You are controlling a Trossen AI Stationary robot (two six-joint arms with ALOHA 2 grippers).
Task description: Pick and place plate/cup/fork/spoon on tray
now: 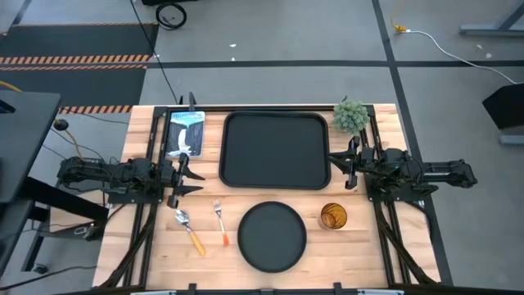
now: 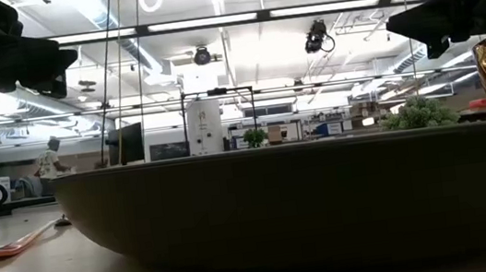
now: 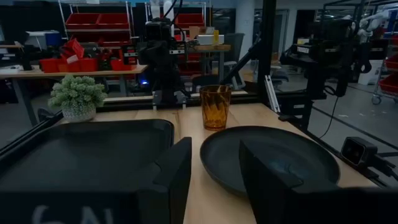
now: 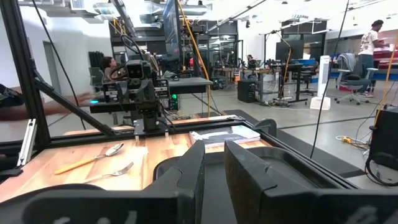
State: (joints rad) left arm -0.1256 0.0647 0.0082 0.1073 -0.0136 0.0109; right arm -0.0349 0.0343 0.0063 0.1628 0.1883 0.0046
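Only the high view gives the whole layout: tray [image 1: 276, 150] at the table's far centre with nothing in it, plate [image 1: 272, 237] near the front edge just before it, cup [image 1: 333, 216] just right of the plate, fork [image 1: 220, 222] and spoon [image 1: 189, 229] side by side left of the plate, handles toward the front edge. Left gripper [image 1: 185, 174] hangs at the tray's left side, fingers spread apart and holding nothing; right gripper [image 1: 350, 164] hangs at the tray's right side, released, also holding nothing. The left wrist view adds what the overhead cannot: the cup stands upright beyond the plate, amber and see-through, and a small green plant [image 3: 78, 97] sits by the tray's far corner. The right wrist view shows spoon and fork lying flat on the wood, plus a printed packet [image 4: 225, 135] past the tray's rim, the same packet [image 1: 185, 133] lying left of the tray from above. In the low view the plate's rim [image 2: 306, 198] blocks nearly the whole table; the cup and plant show at the right and an orange handle [image 2: 17, 245] at the left, and whether it belongs to fork or spoon cannot be told. The tray is hidden there. A person [image 2: 49, 162] stands far off in the room.
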